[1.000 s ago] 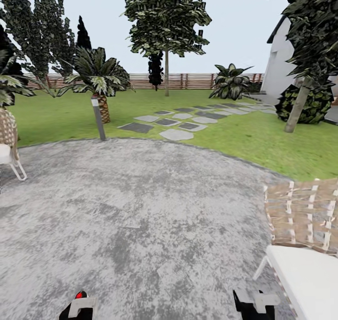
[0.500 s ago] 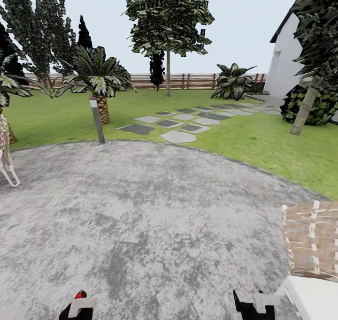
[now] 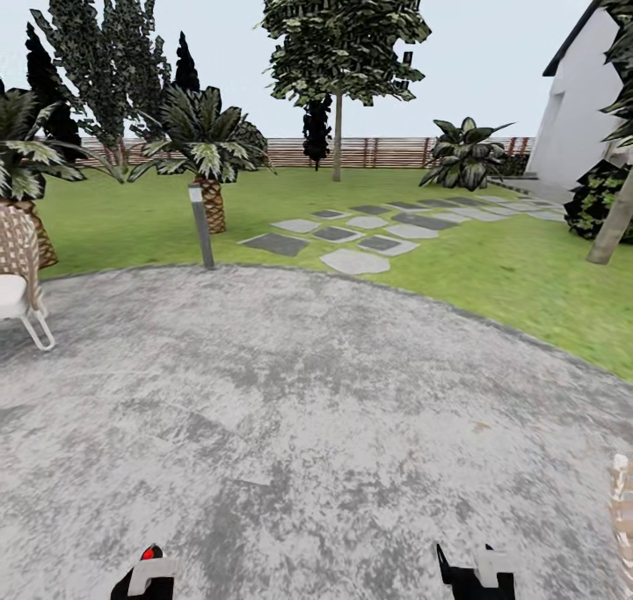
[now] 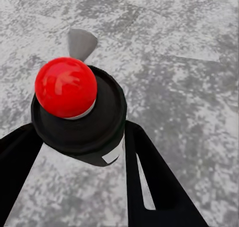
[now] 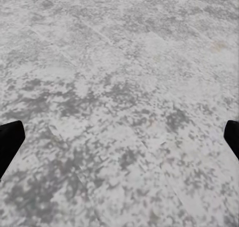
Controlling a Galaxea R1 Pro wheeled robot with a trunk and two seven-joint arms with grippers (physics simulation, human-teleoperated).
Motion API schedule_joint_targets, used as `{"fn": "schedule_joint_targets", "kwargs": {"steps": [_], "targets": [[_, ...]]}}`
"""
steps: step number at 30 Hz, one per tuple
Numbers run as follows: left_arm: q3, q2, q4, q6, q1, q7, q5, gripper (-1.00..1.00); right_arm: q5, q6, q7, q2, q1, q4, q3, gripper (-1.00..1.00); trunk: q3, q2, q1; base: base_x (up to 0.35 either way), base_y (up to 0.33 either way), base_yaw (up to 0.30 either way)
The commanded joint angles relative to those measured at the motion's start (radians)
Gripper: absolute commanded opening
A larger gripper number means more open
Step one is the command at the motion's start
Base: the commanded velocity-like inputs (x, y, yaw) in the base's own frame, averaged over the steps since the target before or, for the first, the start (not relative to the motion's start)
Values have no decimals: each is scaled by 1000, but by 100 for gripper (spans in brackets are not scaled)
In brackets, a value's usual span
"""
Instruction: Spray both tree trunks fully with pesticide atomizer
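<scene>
Change: view has swung; right-hand woven chair (image 3: 622, 512) now nearly out of frame.
Atomizer: 1 pesticide atomizer (image 4: 77, 114), clamped in left gripper (image 4: 82, 152), long axis along fingers, red tip back toward wrist.
Right gripper (image 5: 119, 137): spread wide, holding nothing.
Trees: several, one tree (image 3: 337, 134) by fence (image 3: 387, 152), another trunk (image 3: 613, 223) at right.

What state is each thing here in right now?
Pesticide atomizer: held upright in the left claw, red tip up.
Right claw: open, empty, over the grey paving.
Tree trunks: upright, far across the lawn.
Wicker chair: standing, unoccupied.
</scene>
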Motion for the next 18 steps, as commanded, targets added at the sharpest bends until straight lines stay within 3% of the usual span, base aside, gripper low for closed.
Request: {"fn": "schedule_joint_targets", "kwargs": {"steps": [1, 18], "targets": [[0, 0, 0, 0, 0, 0, 0, -100, 0, 0, 0, 0, 0, 0, 0, 100, 0, 0, 0, 339, 0, 4], [0, 0, 1, 0, 0, 0, 0, -100, 0, 0, 0, 0, -1, 29, 1, 100, 0, 0, 0, 339, 0, 0]]}}
